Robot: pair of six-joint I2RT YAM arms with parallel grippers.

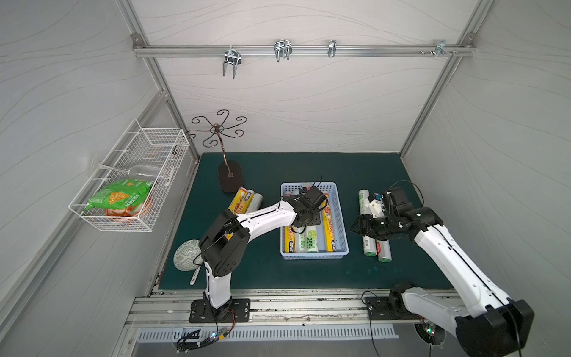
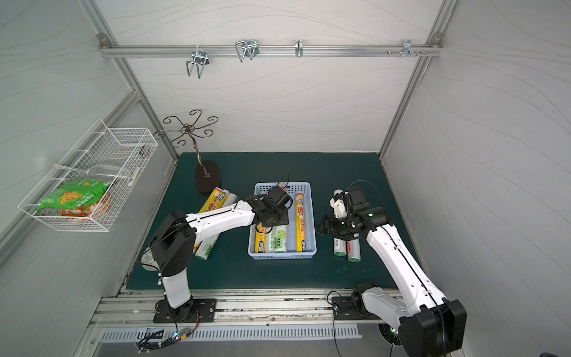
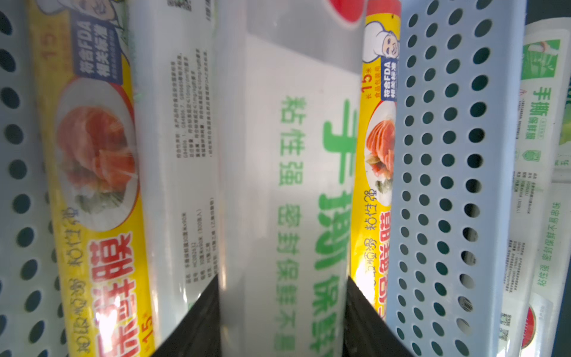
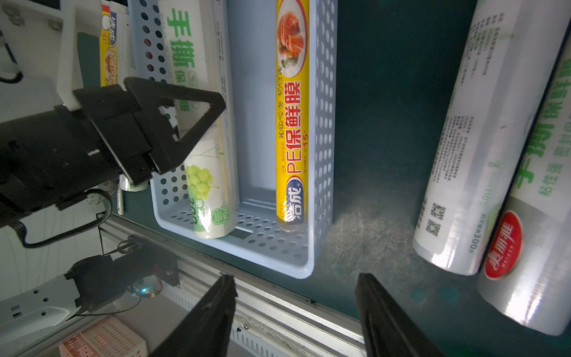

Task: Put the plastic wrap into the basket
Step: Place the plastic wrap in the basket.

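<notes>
L gripper (image 3: 282, 278) clamped on white roll (image 3: 287, 154), low in basket (image 1: 340, 216) beside three others; hold it parallel to them, settle flat, then let go; R gripper (image 4: 296, 278) apart, empty, near right rolls (image 1: 380, 250); left rolls (image 1: 244, 201) wait.

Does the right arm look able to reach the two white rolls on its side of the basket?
Probably yes: the right gripper hangs open and empty near the two white rolls, nothing lies on them, and the left gripper is in the basket.
</notes>
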